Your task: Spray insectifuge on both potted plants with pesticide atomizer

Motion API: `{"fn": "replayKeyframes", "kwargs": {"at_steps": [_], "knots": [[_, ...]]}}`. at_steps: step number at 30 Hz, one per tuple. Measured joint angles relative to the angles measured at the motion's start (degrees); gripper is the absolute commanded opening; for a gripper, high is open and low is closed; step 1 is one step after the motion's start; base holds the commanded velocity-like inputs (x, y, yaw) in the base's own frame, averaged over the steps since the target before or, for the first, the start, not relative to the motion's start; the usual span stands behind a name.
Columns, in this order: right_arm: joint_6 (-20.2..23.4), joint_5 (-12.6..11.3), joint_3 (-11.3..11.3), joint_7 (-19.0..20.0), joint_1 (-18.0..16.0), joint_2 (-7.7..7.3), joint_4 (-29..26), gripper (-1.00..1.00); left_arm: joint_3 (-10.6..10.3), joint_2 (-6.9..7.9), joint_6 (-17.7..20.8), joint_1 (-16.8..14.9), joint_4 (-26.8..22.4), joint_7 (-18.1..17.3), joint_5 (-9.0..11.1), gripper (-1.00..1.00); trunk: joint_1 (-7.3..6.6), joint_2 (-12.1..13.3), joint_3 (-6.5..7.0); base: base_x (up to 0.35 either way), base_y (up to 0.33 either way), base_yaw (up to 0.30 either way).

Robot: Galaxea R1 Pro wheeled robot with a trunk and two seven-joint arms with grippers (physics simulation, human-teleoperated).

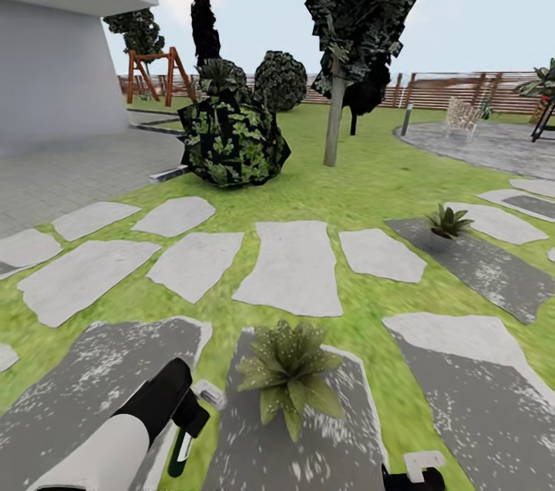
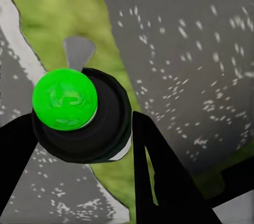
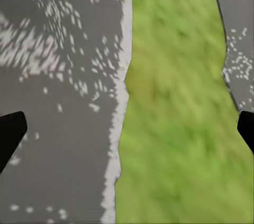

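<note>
The pesticide atomizer [image 2: 79,113], a small dark bottle whose round top shows bright green, sits between the dark fingers [image 2: 159,176] of my left gripper [image 2: 84,145], which is shut on it. In the head view that gripper [image 1: 190,420] hangs low over a grey slab, with the atomizer [image 1: 182,451] pointing down, just left of the near potted plant [image 1: 289,379]. The second potted plant [image 1: 447,223] stands farther off to the right on another slab. My right gripper [image 3: 127,134] is open over a slab edge and grass, and its tip [image 1: 416,474] peeks in at the head view's bottom edge.
Grey stepping slabs [image 1: 293,267] cross the green lawn [image 1: 370,183]. A large dark bush [image 1: 231,136] and a thin tree trunk [image 1: 334,121] stand beyond them. A brown slat fence [image 1: 455,90], a swing frame [image 1: 158,73] and a grey house wall [image 1: 54,67] close the back.
</note>
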Motion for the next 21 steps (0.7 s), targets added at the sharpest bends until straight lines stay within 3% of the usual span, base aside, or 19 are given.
{"fn": "replayKeyframes", "kwargs": {"at_steps": [4,21], "knots": [[0.0,0.0,0.0,0.0,0.0,-0.01,0.0,1.0,0.0,-0.03,-0.1,0.0,0.0,0.0,0.0,-1.0,0.0,0.0,0.21,0.0,-0.112,0.15],[0.0,0.0,0.0,0.0,0.0,-0.1,0.0,1.0,0.0,-0.13,-0.1,0.0,0.0,0.0,-0.1,-1.0,0.0,0.0,0.24,0.0,-0.274,0.002]]}}
